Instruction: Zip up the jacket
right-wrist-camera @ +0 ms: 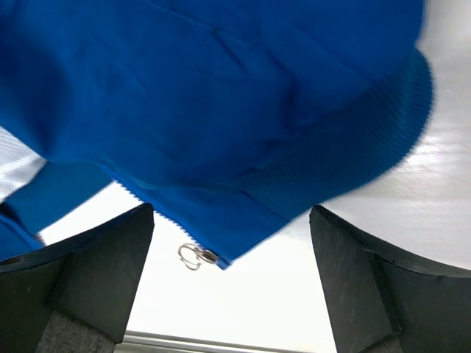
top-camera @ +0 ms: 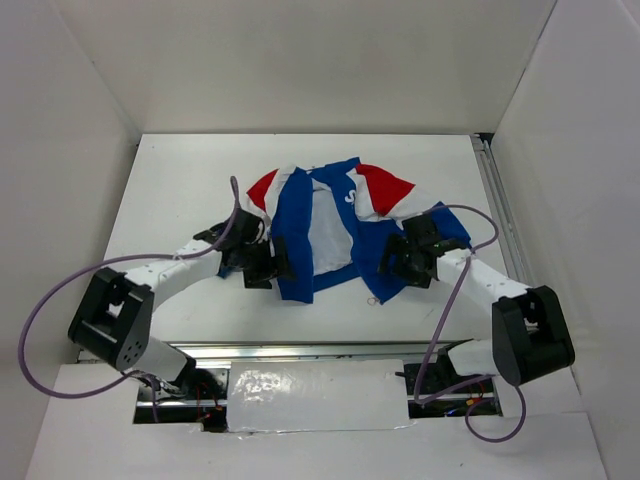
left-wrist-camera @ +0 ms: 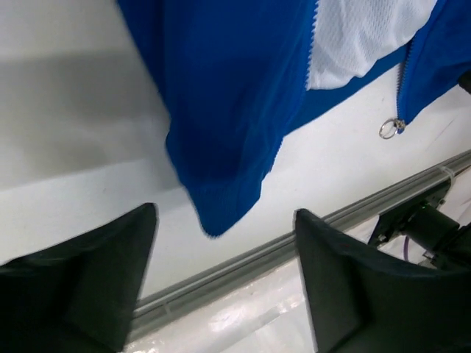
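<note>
The jacket (top-camera: 330,225) lies open in the middle of the white table, blue with red and white shoulders and a white lining (top-camera: 328,232). My left gripper (top-camera: 272,262) is open and empty at the near hem corner of the jacket's left panel (left-wrist-camera: 221,147). My right gripper (top-camera: 397,262) is open and empty over the near hem of the right panel (right-wrist-camera: 221,110). The zipper's silver ring pull (right-wrist-camera: 191,255) sits at that panel's bottom corner, between my right fingers but apart from them. It also shows in the left wrist view (left-wrist-camera: 388,129). The two zipper edges lie apart.
A metal rail (top-camera: 300,350) runs along the table's near edge, close below both grippers, and shows in the left wrist view (left-wrist-camera: 294,246). Another rail (top-camera: 495,200) runs along the right side. White walls enclose the table. Purple cables (top-camera: 60,290) loop off both arms.
</note>
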